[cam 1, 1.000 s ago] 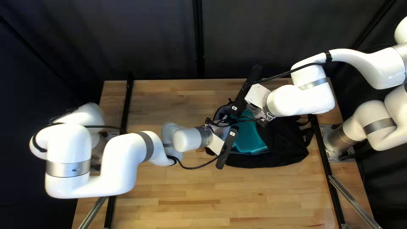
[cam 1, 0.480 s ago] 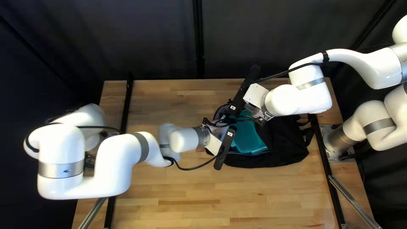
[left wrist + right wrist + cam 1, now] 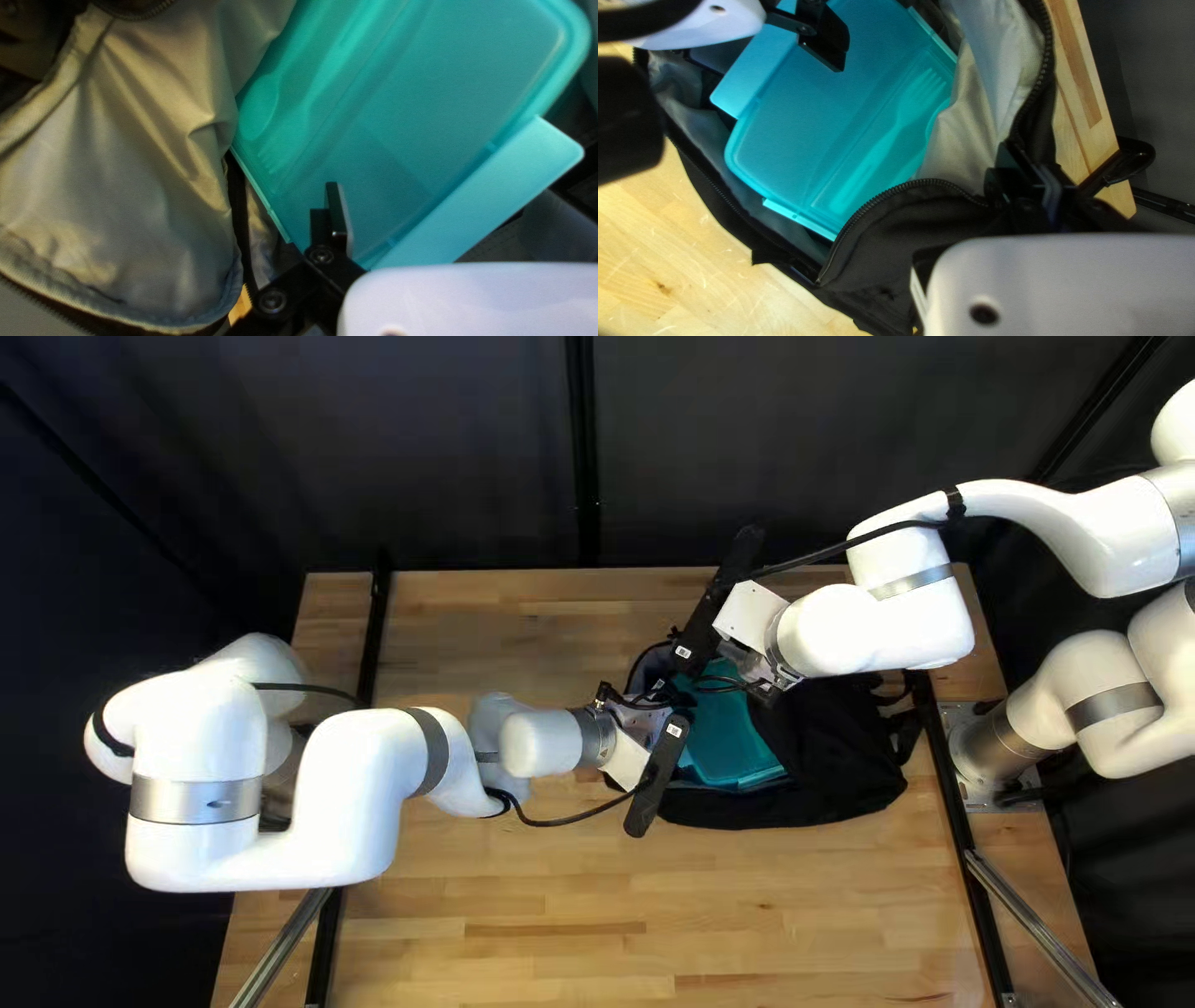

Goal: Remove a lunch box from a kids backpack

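The teal lunch box (image 3: 732, 741) lies inside the open backpack (image 3: 828, 765). Its long axis goes from the tabletop's (image 3: 747, 909) far side to its near side, slanting slightly toward the right arm's base. The fork (image 3: 899, 124) seen through the lid points its tines to the far side. The left gripper (image 3: 661, 772) has its fingers (image 3: 339, 218) apart, holding nothing; one is over the tine end, the other hidden. The right gripper (image 3: 705, 635) is closed on the backpack's rim, holding it.

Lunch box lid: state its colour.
The lunch box lid is translucent teal, clearest in the right wrist view.
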You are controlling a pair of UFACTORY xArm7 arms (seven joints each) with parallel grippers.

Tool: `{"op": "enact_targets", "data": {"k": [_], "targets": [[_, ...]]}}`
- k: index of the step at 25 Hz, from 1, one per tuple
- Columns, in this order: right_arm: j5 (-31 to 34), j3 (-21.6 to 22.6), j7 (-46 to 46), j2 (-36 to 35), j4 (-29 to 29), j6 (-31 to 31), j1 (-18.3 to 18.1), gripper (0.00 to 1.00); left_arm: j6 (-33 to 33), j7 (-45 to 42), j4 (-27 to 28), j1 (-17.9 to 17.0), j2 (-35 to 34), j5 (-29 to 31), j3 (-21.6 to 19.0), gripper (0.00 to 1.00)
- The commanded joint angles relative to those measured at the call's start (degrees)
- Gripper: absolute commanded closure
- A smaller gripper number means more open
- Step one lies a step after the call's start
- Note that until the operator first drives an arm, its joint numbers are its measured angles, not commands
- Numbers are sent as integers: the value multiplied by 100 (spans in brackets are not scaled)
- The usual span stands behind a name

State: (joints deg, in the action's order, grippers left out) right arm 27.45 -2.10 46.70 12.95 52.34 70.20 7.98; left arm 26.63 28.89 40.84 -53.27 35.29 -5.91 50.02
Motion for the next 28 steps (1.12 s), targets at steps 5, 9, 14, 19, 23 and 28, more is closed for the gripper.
{"op": "enact_targets", "data": {"k": [5,9,14,19,23,28], "targets": [[4,-18,-2,50,-62,-33,-13,100,-45,126,-117,-14,-276,175,42,100],[7,-44,11,116,-170,-72,-34,100,-263,391,-284,-550,-574,15,470,100],[-3,-56,16,62,-170,-123,-38,100,-615,754,-403,-1449,-858,-286,1221,100],[-7,-83,-22,23,-148,-157,-52,100,-904,946,-377,-2023,-958,-397,1744,100],[-6,-118,-63,-60,-94,-192,-74,100,-1076,1030,-323,-2360,-989,-469,2039,100],[0,-167,-90,-47,-102,-192,-116,100,-1353,1196,-398,-3297,-998,-683,2816,100]]}}
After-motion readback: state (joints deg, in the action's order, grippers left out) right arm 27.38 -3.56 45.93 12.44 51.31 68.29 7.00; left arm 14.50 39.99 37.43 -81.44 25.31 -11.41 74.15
